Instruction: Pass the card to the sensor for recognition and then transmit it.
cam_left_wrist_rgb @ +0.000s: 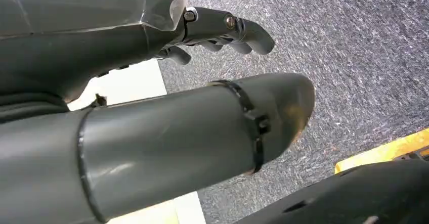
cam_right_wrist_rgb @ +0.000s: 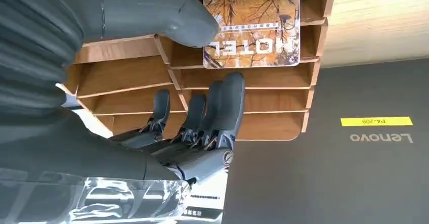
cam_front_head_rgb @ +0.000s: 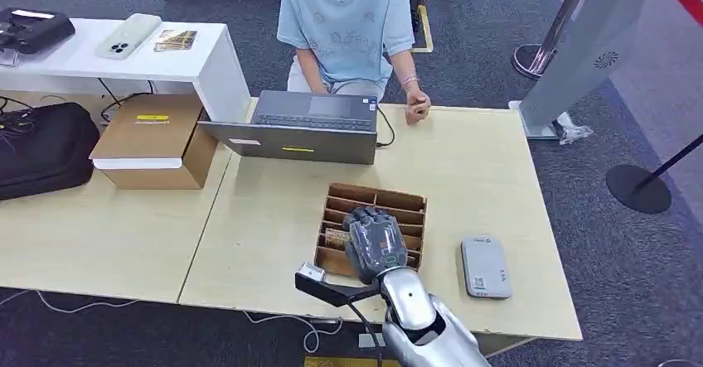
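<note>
The right hand hovers over the wooden card rack, fingers spread, holding nothing; the hotel card stands slotted upright beside its thumb, easy to pinch. The sensor waits just right.

The right hand hangs over a wooden card rack on the pale surface, fingers pointing away. A card shows just left of the hand. A grey sensor lies to its right; beyond sits a laptop.
</note>
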Controlling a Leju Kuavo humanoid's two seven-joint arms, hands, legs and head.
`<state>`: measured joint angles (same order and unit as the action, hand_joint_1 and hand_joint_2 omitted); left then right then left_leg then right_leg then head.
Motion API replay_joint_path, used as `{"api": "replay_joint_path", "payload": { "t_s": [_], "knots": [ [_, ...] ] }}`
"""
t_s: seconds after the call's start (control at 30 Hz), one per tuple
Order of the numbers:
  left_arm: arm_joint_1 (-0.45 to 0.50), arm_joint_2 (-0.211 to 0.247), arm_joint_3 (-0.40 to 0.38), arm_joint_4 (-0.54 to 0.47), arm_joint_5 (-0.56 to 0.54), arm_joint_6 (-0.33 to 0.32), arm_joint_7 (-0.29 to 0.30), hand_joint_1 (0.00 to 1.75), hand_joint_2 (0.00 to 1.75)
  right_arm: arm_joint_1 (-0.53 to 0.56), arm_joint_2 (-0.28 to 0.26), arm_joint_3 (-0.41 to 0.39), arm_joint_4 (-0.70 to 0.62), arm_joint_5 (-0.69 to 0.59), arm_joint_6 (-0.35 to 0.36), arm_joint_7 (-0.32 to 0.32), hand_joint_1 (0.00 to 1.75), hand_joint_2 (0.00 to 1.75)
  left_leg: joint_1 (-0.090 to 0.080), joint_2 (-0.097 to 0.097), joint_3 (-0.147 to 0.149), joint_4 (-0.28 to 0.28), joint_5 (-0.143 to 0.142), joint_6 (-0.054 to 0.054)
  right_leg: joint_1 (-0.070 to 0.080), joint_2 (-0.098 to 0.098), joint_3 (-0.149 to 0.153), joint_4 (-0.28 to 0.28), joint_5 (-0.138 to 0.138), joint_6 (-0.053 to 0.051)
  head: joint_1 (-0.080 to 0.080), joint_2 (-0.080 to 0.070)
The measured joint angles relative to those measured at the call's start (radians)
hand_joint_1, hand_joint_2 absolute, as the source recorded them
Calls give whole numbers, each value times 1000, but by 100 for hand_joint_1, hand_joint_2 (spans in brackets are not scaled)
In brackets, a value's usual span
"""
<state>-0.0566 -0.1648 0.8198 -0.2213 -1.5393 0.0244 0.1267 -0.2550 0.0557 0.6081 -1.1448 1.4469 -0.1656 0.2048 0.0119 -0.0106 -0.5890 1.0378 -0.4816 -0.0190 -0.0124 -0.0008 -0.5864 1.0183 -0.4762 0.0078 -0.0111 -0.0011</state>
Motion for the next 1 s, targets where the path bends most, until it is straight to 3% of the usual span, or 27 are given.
{"api": "replay_joint_path", "payload": {
  "t_s": [0.4, 0.67, 1.0],
  "knots": [
    [0, 0, 0, 0, 0, -3, 0, 0, 0, -5, 5, 0, 5, -11, -6, -19, 86, 175, 0, 0, 0, 0, 0, 0, 0, 0, 0, 0, 0, 0, 0, 0],
    [0, 0, 0, 0, 0, -4, 0, 0, 0, -14, 17, 2, 15, -1, -5, -20, 91, 175, 0, 0, 0, 0, 0, 0, 0, 0, 0, 0, 0, 0, 0, 0],
    [0, 0, 0, 0, 1, -8, 0, 0, 0, -20, 26, 10, 31, 2, 5, -20, 86, 175, 0, 0, 0, 0, 0, 0, 0, 0, 0, 0, 0, 0, 0, 0]
  ]
}}
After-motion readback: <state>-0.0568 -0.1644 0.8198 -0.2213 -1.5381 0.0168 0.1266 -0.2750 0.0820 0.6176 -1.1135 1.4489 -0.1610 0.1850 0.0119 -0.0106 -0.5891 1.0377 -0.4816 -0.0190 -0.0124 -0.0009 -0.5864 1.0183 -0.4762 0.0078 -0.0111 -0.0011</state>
